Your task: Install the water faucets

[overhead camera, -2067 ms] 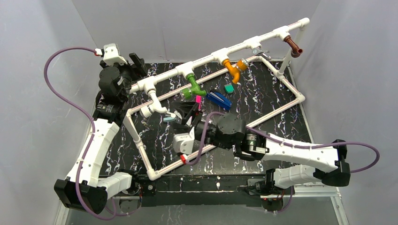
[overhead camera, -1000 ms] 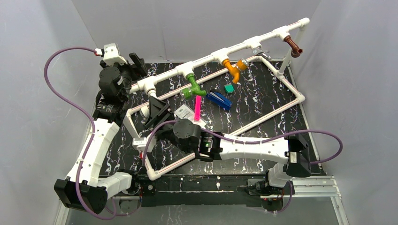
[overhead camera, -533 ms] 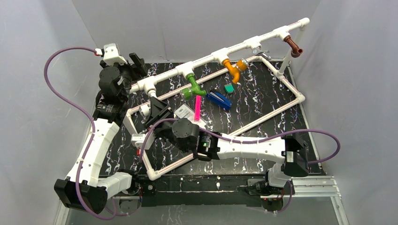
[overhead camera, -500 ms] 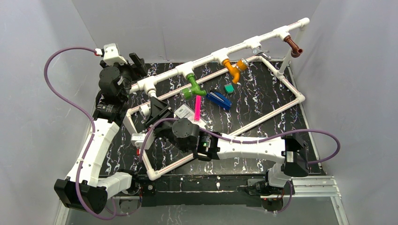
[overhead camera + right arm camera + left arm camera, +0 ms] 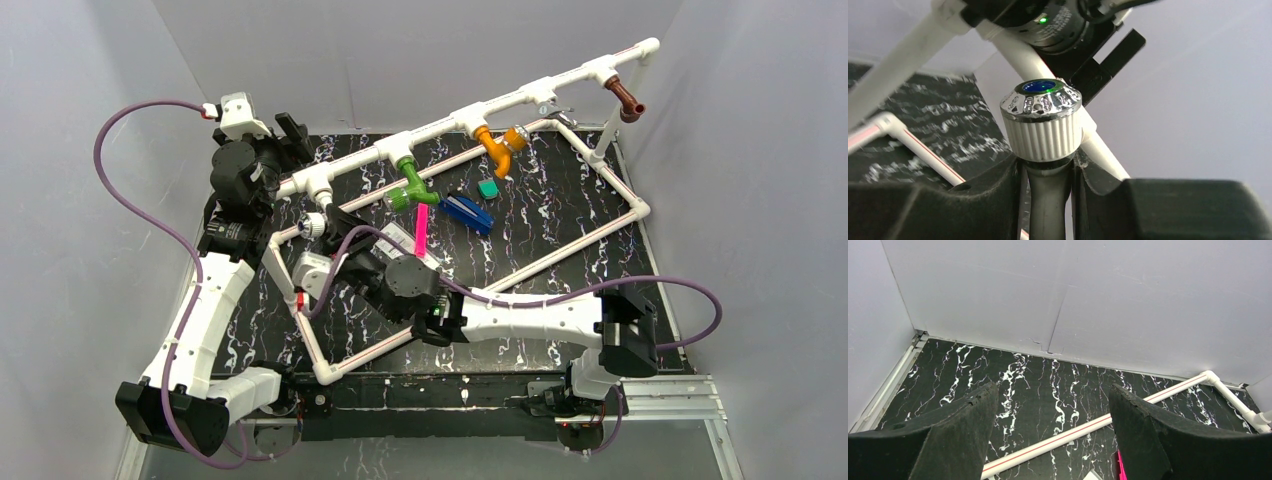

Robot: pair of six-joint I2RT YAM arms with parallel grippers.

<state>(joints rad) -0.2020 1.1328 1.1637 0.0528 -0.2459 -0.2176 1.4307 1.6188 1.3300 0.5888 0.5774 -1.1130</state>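
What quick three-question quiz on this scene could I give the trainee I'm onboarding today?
1. True or false: the left fingers hold a tap.
2. What do the right fingers clamp? A pink stick; B white tap; C blue block.
3. How many other taps hang from the pipe?
Key: 1 false, they are open and empty. 2 B. 3 four: green tap, orange tap, silver metal tap, brown tap.

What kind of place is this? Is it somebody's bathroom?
No, more likely a robot practice booth: plain grey walls around a black marbled table, two robot arms, and a white pipe frame holding coloured faucets.
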